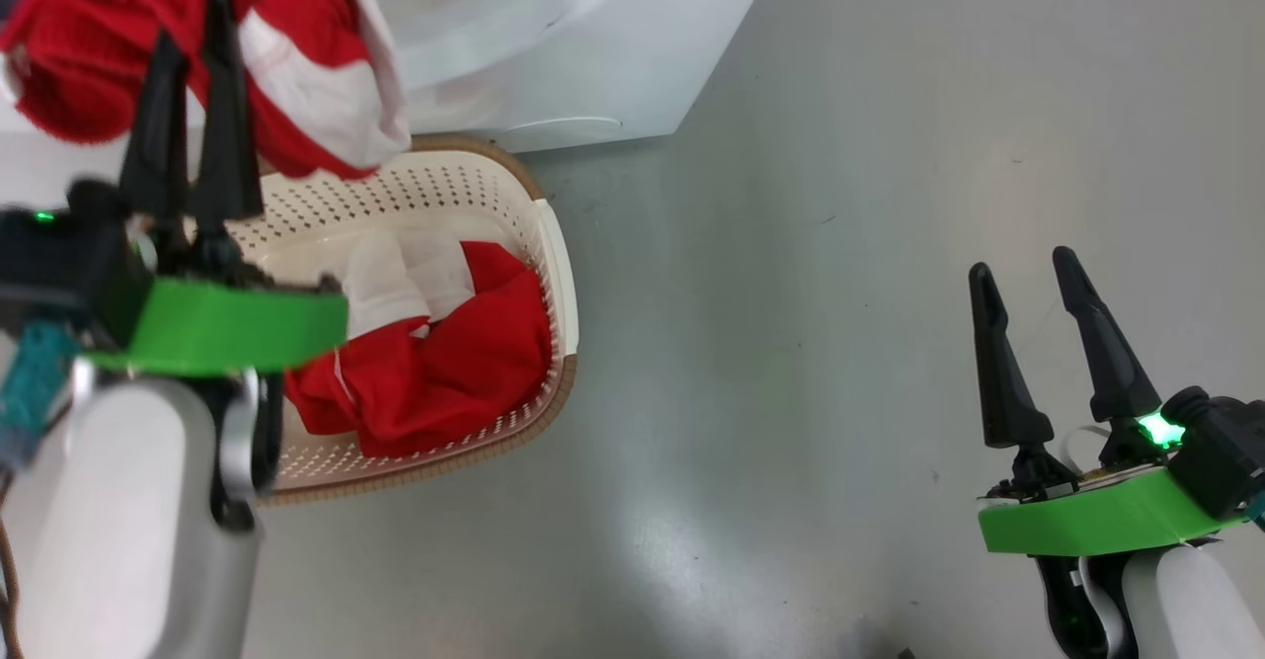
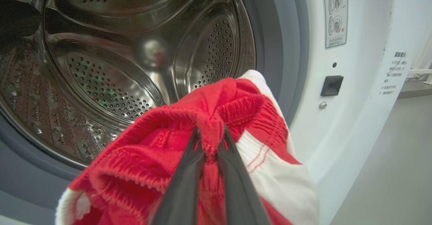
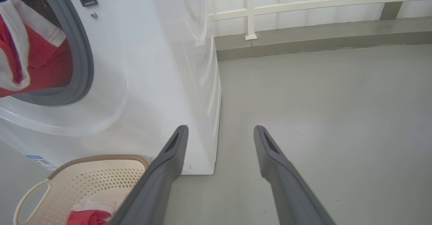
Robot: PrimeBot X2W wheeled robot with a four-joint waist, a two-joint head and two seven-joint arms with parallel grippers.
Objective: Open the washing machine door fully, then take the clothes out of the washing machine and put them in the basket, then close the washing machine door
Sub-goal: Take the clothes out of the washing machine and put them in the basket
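Two pieces of the clothes are in sight. One garment [image 2: 209, 117], ribbed red knit with white panels, is bunched and clenched between the near-closed fingers of the left claw [image 2: 211, 132], just outside the mouth of the washing machine [image 2: 354, 117]. The second garment [image 1: 464, 353], smoother red cloth with a white fold, lies crumpled in the basket [image 1: 558, 254] on the floor [image 1: 840, 244] against the machine's front. How far the held garment hangs down cannot be told: the left wrist view cuts it off at the bottom, and in the head view its lower edge covers the basket's far rim. The left wrist view alone looks into the perforated steel drum [image 2: 101, 66], ringed by a grey rubber gasket [image 2: 280, 49], with a dark latch socket [image 2: 331, 85] beside it; the printed labels there are too small to read. The right wrist view shows the basket's brown woven-look rim and one looped handle, partly hidden behind a finger, and a pale railing [image 3: 303, 2] beyond. The right claw [image 1: 1021, 264] hangs released, fingers spread wide over bare grey floor, well apart from the basket.
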